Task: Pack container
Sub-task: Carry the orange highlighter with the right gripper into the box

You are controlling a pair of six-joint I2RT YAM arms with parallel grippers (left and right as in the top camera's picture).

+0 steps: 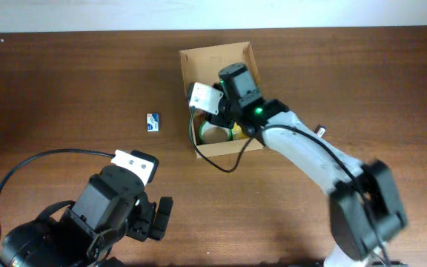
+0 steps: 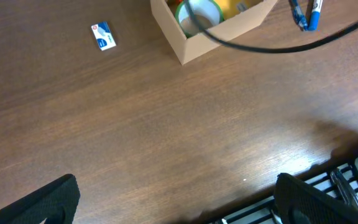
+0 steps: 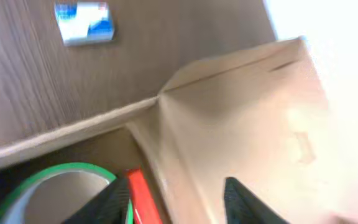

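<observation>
The tan cardboard container (image 1: 237, 146) stands open at the table's back centre, its flap lid (image 1: 217, 58) folded back. Inside lie a green tape roll (image 3: 55, 177), a red marker (image 3: 140, 198) and something yellow (image 2: 229, 7). My right gripper (image 3: 179, 202) is open over the box's left part, one finger above the red marker and tape roll, the other on the flap side, holding nothing. It also shows in the overhead view (image 1: 212, 111). My left gripper (image 2: 179, 199) is open and empty, high over bare table at the front left (image 1: 156, 219).
A small blue and white card (image 1: 153, 122) lies on the table left of the box. Blue markers (image 2: 306, 15) lie right of the box. A black cable (image 2: 278, 48) hangs across the box's front corner. The table's front edge (image 2: 328, 163) is close to my left gripper.
</observation>
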